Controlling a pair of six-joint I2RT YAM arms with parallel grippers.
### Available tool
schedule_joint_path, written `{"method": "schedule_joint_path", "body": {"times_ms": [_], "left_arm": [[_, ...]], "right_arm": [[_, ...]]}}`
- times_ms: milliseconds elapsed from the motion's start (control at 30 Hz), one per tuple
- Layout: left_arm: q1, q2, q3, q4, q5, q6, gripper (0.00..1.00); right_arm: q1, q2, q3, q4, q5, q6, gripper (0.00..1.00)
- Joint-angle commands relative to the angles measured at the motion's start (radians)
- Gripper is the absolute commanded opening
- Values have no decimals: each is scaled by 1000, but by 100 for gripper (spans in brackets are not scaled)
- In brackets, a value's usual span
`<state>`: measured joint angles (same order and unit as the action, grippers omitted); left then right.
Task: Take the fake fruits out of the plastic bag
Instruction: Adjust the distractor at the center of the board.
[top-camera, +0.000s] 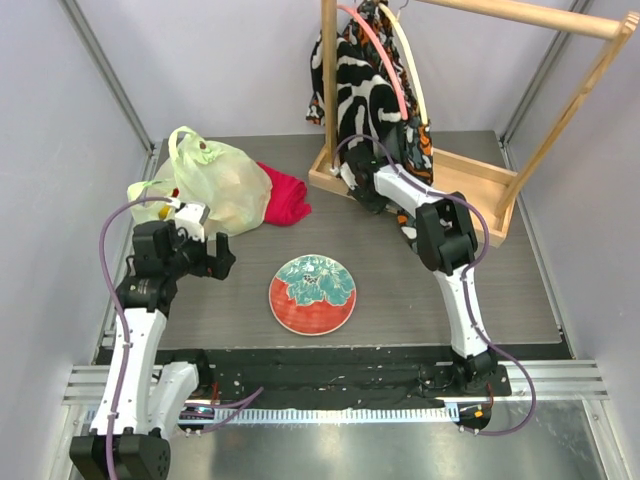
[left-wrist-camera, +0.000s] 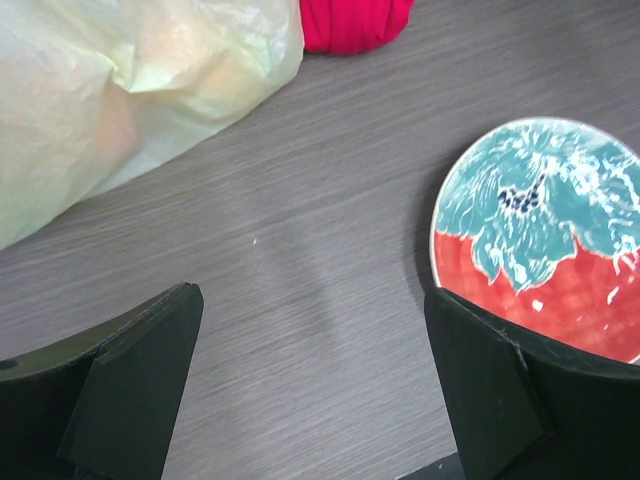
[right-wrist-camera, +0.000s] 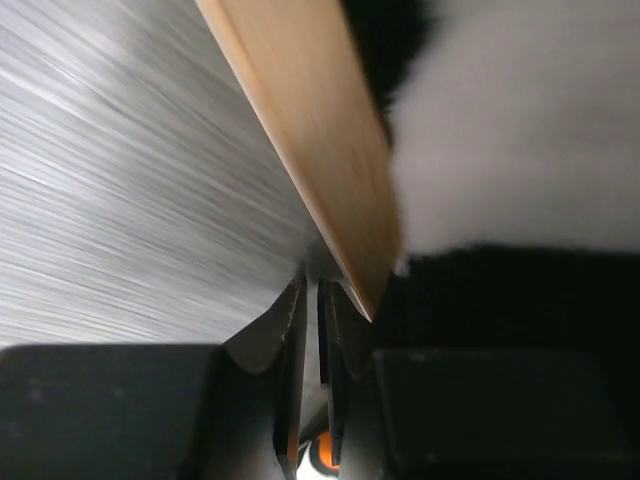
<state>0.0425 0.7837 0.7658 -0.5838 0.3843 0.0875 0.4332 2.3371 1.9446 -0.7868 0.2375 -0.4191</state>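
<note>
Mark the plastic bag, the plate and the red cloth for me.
plastic bag (top-camera: 225, 185): top external view, middle of its bulging body.
plate (top-camera: 313, 293): top external view, centre of its painted face.
red cloth (top-camera: 288, 196): top external view, middle of the folded bundle.

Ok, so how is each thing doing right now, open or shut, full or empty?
plastic bag, lying down, bulging, not emptied.
fake fruits, inside the bag, only faint colours showing through.
plate, right way up, empty.
red cloth, bunched beside the bag.
patterned cloth, hanging on the wooden rack.
left gripper, wide open, holding nothing.
right gripper, nearly shut by the rack's base, nothing seen held.
</note>
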Motion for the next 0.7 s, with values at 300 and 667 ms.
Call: {"method": "schedule_joint_path", "body": {"times_ms": [300,667], "left_arm": [[63,-13,324,-110,-237,-118,98],[151,265,733,-151,-473,-95,100]], "right_arm": [[16,58,273,-116,1,-90,39],[176,-142,463,-171,-607,204,96]]}}
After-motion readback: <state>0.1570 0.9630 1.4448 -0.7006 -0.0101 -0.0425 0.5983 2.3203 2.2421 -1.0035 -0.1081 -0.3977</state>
